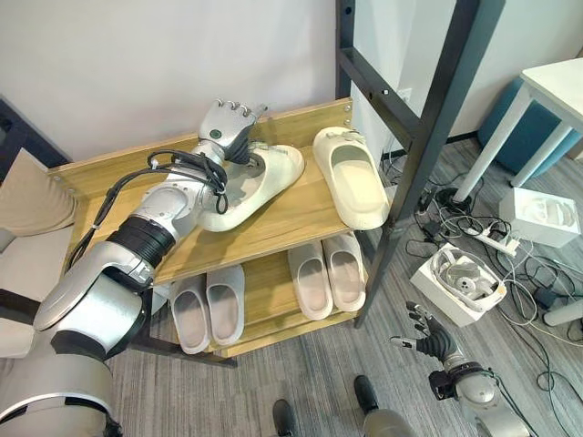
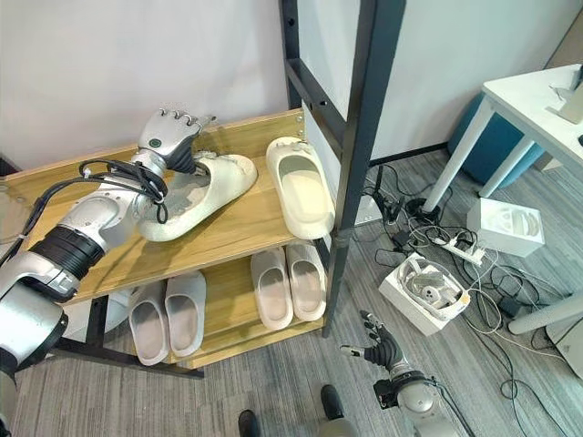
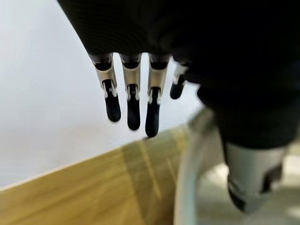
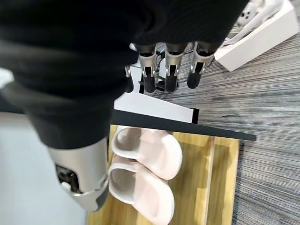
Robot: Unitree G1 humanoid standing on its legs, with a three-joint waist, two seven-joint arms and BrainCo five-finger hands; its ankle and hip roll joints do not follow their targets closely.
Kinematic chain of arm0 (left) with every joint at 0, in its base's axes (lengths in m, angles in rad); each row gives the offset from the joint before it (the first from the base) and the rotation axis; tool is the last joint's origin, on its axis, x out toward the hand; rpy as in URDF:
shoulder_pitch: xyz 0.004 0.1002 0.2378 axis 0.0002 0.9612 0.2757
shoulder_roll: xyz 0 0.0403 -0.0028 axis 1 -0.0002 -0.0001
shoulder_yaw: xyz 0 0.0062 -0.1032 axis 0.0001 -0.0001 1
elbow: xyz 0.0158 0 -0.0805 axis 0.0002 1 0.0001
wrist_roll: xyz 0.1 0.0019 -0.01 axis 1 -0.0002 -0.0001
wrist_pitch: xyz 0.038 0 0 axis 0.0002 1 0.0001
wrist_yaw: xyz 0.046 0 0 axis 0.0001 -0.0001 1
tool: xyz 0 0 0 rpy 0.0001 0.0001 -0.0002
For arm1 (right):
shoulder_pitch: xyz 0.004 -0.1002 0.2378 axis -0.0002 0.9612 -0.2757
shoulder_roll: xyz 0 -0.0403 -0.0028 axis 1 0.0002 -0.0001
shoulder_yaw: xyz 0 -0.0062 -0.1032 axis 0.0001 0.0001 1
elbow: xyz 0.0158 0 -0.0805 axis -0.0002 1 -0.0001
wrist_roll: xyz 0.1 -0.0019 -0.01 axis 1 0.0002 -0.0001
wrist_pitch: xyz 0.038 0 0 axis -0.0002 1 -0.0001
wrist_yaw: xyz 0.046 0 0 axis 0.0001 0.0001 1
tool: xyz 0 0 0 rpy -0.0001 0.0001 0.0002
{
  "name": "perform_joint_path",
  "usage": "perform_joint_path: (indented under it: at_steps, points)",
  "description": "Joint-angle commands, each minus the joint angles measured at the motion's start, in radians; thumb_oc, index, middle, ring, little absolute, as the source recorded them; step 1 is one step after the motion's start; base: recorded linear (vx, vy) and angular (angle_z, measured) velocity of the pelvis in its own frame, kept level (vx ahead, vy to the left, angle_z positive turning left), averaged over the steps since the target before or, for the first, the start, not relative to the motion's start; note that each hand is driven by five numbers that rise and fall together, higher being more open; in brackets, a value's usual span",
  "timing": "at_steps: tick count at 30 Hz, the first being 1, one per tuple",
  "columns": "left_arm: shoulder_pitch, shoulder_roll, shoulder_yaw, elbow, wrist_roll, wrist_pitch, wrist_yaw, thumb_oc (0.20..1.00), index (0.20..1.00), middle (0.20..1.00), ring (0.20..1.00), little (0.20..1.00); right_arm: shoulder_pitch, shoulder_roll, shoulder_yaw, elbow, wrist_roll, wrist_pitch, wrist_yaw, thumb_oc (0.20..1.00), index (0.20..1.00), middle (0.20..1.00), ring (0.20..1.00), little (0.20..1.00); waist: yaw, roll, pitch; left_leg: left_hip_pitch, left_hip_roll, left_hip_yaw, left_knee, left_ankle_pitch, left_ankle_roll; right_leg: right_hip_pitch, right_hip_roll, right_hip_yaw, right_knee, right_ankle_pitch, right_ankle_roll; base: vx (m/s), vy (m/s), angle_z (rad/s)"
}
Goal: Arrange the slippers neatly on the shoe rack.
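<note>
fingers (image 3: 133,110) of the left hand (image 1: 228,125) hang straight and relaxed past the back edge of the wooden shoe rack (image 1: 282,228), holding nothing; the hand sits over a cream slipper (image 1: 260,182) on the top shelf, its thumb down by the slipper's rim, though whether it touches is hard to tell. that slipper lies at an angle, toe pointing toward the back right of the shelf. just beside it, toward the robot's right, a second cream slipper (image 1: 351,177) lies straighter, near the first at the toe end and apart from it at the heel. on the lower shelf a grey pair (image 1: 209,308) lies side by side at the left, and a pinkish pair (image 1: 328,276) side by side at the right. the right hand (image 1: 428,337) hangs low over the grey floor (image 1: 301,382) to the right of the rack, fingers loosely spread and empty. a black metal frame (image 1: 428,127) stands at the rack's right end. beyond it on the floor lie tangled cables (image 1: 483,241) and two white boxes (image 1: 460,282), beside a white table (image 1: 547,100).
</note>
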Motion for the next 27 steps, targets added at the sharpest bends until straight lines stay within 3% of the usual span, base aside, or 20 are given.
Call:
perform_joint_path:
  at_steps: [1, 6, 11, 12, 15, 20, 27]
  points:
    - [-0.079, 0.012, 0.104, 0.041, -0.032, 0.054, 0.026, 1.0, 1.0, 1.0, 1.0, 1.0, 0.014, 0.017, -0.021, -0.047, 0.02, -0.032, 0.002, 1.0, 1.0, 1.0, 1.0, 1.0, 0.026, -0.047, -0.011, 0.092, -0.017, -0.057, -0.006, -0.138, 0.008, 0.037, -0.04, -0.077, -0.005, -0.09, 0.048, -0.02, -0.007, 0.09]
    - [0.048, -0.007, 0.258, -0.076, -0.154, 0.04, 0.062, 1.0, 1.0, 1.0, 1.0, 1.0, 0.008, 0.039, -0.022, -0.039, 0.012, -0.015, 0.001, 1.0, 1.0, 1.0, 1.0, 1.0, 0.047, -0.052, -0.011, 0.093, -0.02, -0.074, -0.006, -0.133, 0.01, 0.047, -0.041, -0.09, -0.005, -0.093, 0.043, -0.02, -0.007, 0.11]
    - [0.241, -0.125, 0.425, -0.191, -0.566, -0.076, 0.083, 1.0, 1.0, 1.0, 1.0, 1.0, -0.003, 0.073, -0.024, -0.02, 0.008, 0.009, -0.006, 1.0, 1.0, 1.0, 1.0, 1.0, 0.063, -0.055, -0.012, 0.09, -0.024, -0.079, -0.006, -0.125, 0.012, 0.05, -0.045, -0.095, -0.005, -0.088, 0.038, -0.01, 0.004, 0.02]
    - [0.244, -0.124, 0.427, -0.194, -0.568, -0.076, 0.082, 1.0, 1.0, 1.0, 1.0, 1.0, -0.003, 0.071, -0.024, -0.02, 0.008, 0.009, -0.006, 1.0, 1.0, 1.0, 1.0, 1.0, 0.062, -0.054, -0.013, 0.091, -0.024, -0.079, -0.006, -0.126, 0.012, 0.05, -0.044, -0.095, -0.005, -0.088, 0.038, -0.02, 0.01, 0.05]
    - [0.342, -0.145, 0.451, -0.233, -0.762, -0.127, 0.041, 1.0, 1.0, 1.0, 1.0, 1.0, -0.002, 0.073, -0.032, -0.024, 0.008, 0.014, 0.0, 1.0, 1.0, 1.0, 1.0, 1.0, 0.071, -0.054, -0.014, 0.086, -0.024, -0.082, -0.006, -0.119, 0.013, 0.05, -0.046, -0.102, -0.005, -0.083, 0.038, -0.02, 0.007, 0.13]
    - [0.445, -0.142, 0.49, -0.172, -1.038, -0.148, -0.033, 1.0, 1.0, 1.0, 1.0, 1.0, 0.007, 0.069, -0.033, -0.034, -0.005, 0.025, 0.011, 1.0, 1.0, 1.0, 1.0, 1.0, 0.075, -0.054, -0.022, 0.083, -0.024, -0.083, -0.006, -0.113, 0.012, 0.052, -0.048, -0.106, -0.005, -0.081, 0.039, 0.0, 0.003, 0.02]
    - [0.53, -0.172, 0.495, -0.191, -1.224, -0.144, -0.078, 1.0, 1.0, 1.0, 1.0, 1.0, 0.005, 0.066, -0.024, -0.041, -0.007, 0.036, 0.022, 1.0, 1.0, 1.0, 1.0, 1.0, 0.077, -0.05, -0.026, 0.081, -0.027, -0.085, -0.006, -0.109, 0.013, 0.053, -0.05, -0.106, -0.005, -0.079, 0.038, 0.0, 0.0, 0.0]
